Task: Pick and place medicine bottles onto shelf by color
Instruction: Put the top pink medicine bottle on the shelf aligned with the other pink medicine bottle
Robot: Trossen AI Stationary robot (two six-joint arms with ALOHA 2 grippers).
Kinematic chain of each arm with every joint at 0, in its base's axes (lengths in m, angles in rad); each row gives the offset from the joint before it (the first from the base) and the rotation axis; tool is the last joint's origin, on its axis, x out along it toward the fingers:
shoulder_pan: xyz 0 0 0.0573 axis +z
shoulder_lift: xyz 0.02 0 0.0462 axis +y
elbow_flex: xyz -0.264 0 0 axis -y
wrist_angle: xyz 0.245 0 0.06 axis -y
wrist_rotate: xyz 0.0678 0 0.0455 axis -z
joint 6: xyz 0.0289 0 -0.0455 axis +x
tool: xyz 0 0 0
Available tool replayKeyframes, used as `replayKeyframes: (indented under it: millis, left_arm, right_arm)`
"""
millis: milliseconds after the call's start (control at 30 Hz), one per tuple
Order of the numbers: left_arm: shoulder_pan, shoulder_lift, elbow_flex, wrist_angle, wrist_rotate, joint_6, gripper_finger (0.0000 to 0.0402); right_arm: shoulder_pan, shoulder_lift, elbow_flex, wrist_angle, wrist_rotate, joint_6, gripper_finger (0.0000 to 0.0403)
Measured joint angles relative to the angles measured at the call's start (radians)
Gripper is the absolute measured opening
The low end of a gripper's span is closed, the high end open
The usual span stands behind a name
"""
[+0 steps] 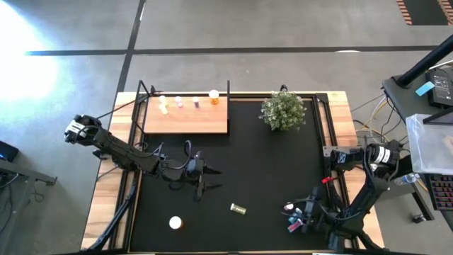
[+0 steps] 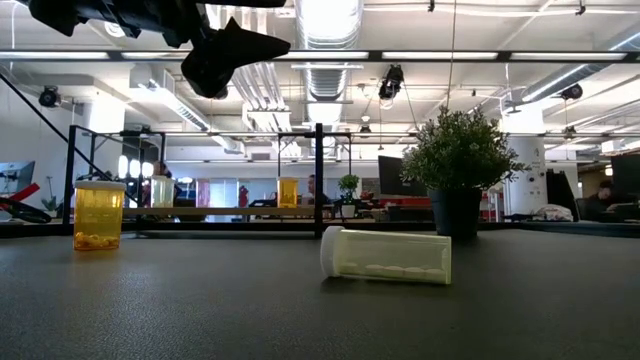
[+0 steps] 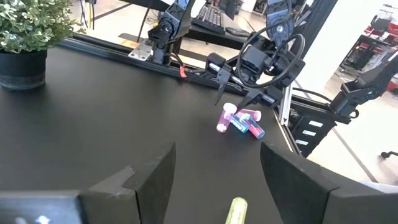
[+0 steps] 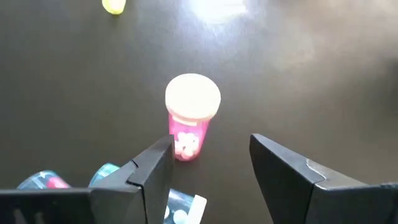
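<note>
The right gripper (image 4: 208,165) hangs low over the near right corner of the large black mat (image 1: 276,177) that covers the counter, its two dark fingers (image 4: 149,171) spread wide and holding nothing. A small pink cylindrical bottle with a white cap (image 4: 189,121) stands upright just ahead of the gap between those fingers, apart from both. Beside it lie two or three blue-teal bottles (image 4: 106,177), tipped over in a tight cluster (image 1: 296,225) by the same gripper.

Toward the middle of the near edge, a yellowish translucent bottle with a white cap (image 2: 385,255) lies on its side on the mat (image 1: 238,208). Farther left, an orange bottle with a white cap (image 1: 175,223) stands upright.

The left gripper (image 1: 205,178) hovers above the mat's middle left, well apart from every bottle. Its fingers (image 3: 155,180) are spread open and empty; the lying yellowish bottle (image 3: 236,210) sits on the mat between and beyond them.

At the far left stands the flat rectangular light-wood shelf with thin black upright posts (image 1: 187,120). Four bottles stand in a row along its far edge: a yellowish one (image 1: 163,104), a pale pink one (image 1: 178,102), a purple one (image 1: 196,102) and an orange one (image 1: 214,96). To its right, at the far edge, stands a small green bushy plant in a dark pot (image 1: 283,110).
</note>
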Motion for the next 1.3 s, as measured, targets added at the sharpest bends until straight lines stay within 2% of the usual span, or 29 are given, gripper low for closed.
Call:
replayKeyframes:
  millis: [600, 967, 1167, 1300]
  left_arm:
    - [0.000, 0.000, 0.000, 0.003, 0.000, 0.002, 0.0219]
    - [0.000, 0.000, 0.000, 0.002, 0.001, 0.003, 0.0219]
    - [0.000, 0.000, 0.000, 0.002, 0.001, 0.003, 0.0219]
    - [0.000, 0.000, 0.000, 0.002, 0.001, 0.003, 0.0219]
  right_arm:
    - [-0.073, 0.019, -0.016, 0.089, 0.012, -0.058, 0.0198]
    - [-0.114, 0.020, -0.024, 0.179, 0.022, -0.185, 0.0198]
    - [-0.114, 0.020, -0.024, 0.179, 0.011, -0.188, 0.0191]
    - [-0.114, 0.020, -0.024, 0.179, 0.001, -0.191, 0.0171]
